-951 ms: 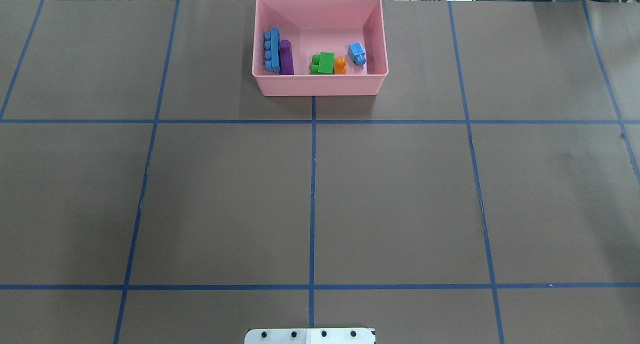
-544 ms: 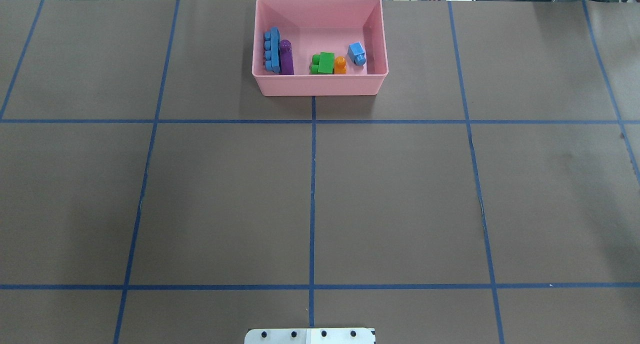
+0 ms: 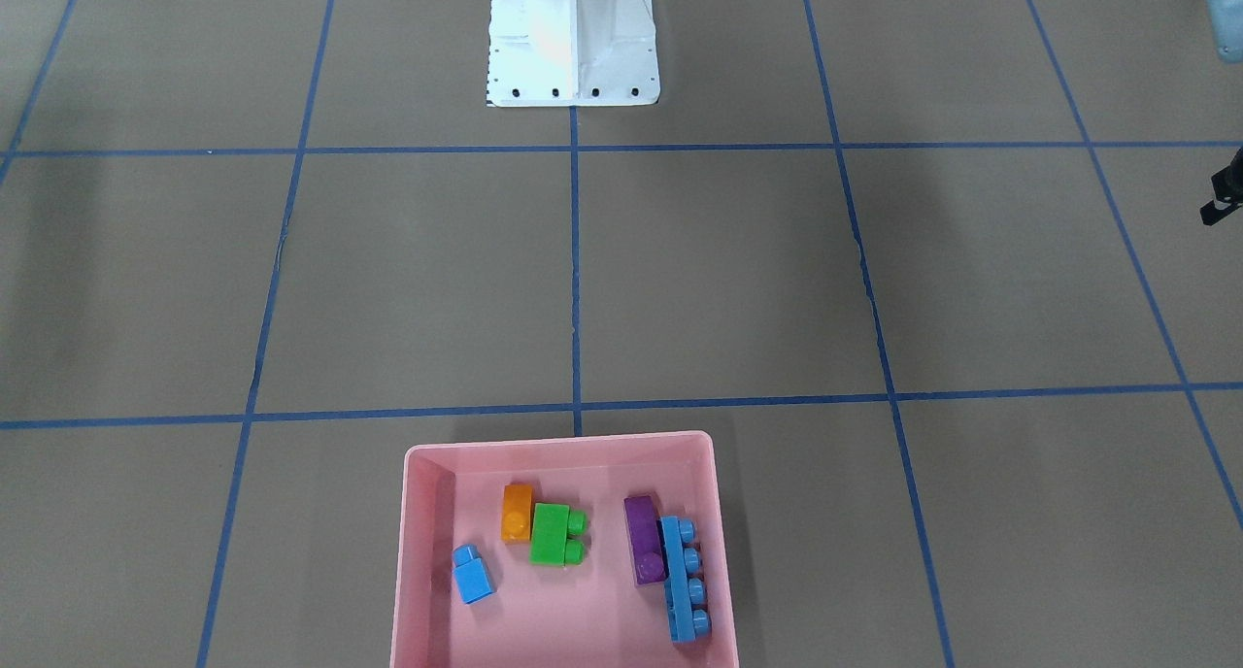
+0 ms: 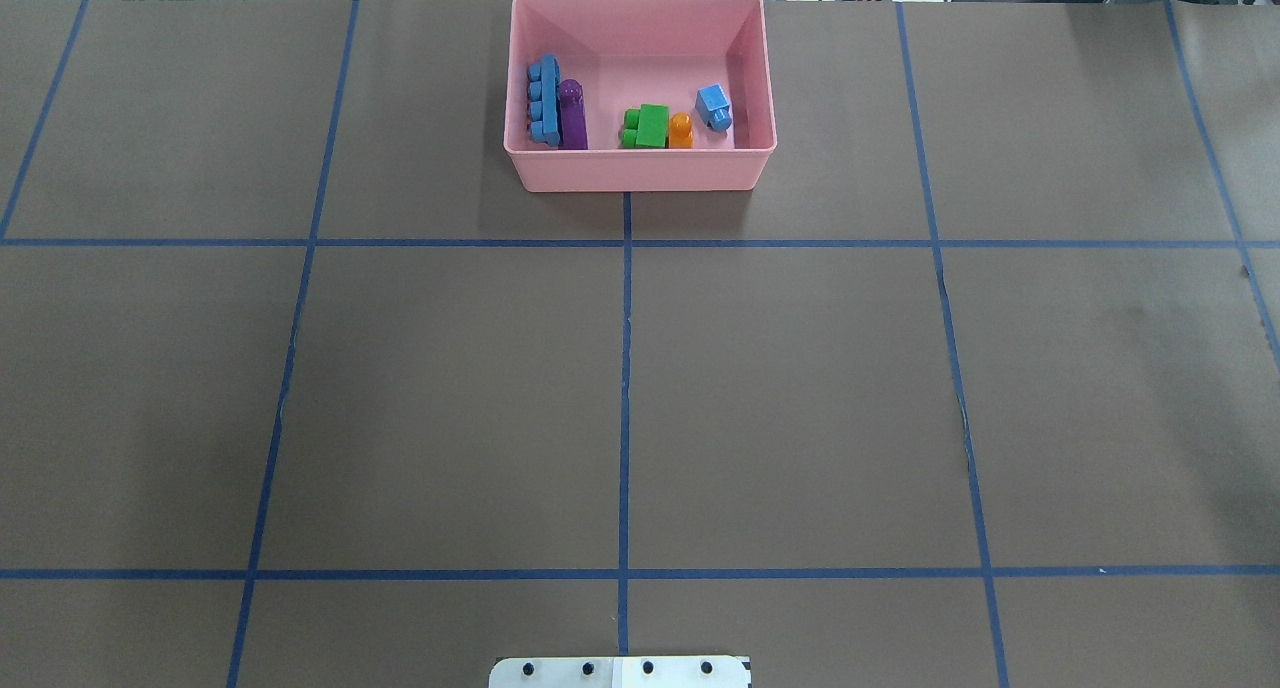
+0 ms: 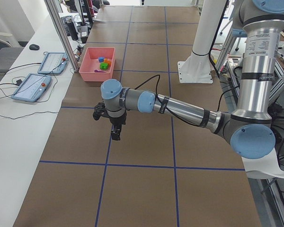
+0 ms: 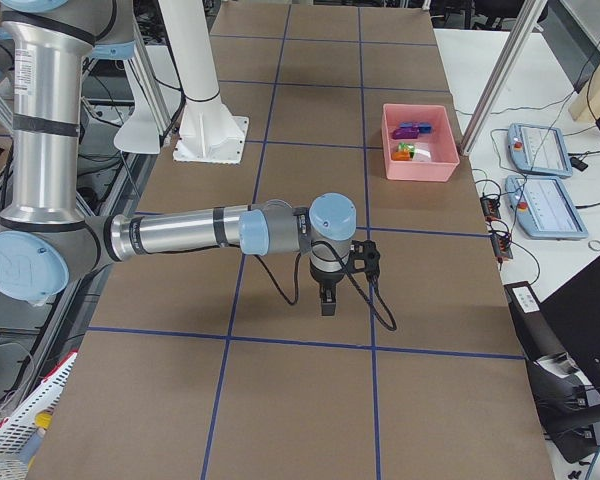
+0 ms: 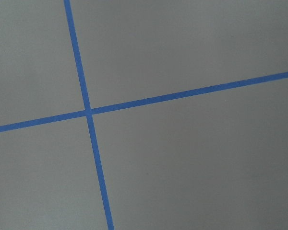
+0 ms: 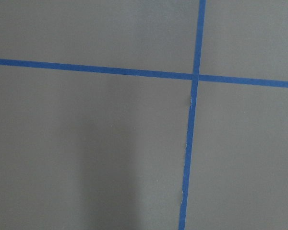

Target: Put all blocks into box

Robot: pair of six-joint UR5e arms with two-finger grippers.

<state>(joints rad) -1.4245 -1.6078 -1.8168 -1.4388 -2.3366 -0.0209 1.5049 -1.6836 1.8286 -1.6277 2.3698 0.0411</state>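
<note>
The pink box (image 4: 640, 168) stands at the table's far middle and also shows in the front view (image 3: 558, 445). All five blocks lie inside it: the long blue (image 4: 545, 101), the purple (image 4: 573, 115) touching it, the green (image 4: 650, 126), the orange (image 4: 681, 130) and the small blue (image 4: 714, 106). My left gripper (image 5: 115, 135) shows only in the left side view, high over bare table, far from the box. My right gripper (image 6: 326, 300) shows only in the right side view, likewise. I cannot tell whether either is open or shut.
The white robot base (image 3: 573, 56) stands at the near middle of the table. Blue tape lines (image 4: 625, 368) divide the brown surface into squares. Both wrist views show only table and tape. Tablets and cables lie on the side bench (image 5: 35, 85).
</note>
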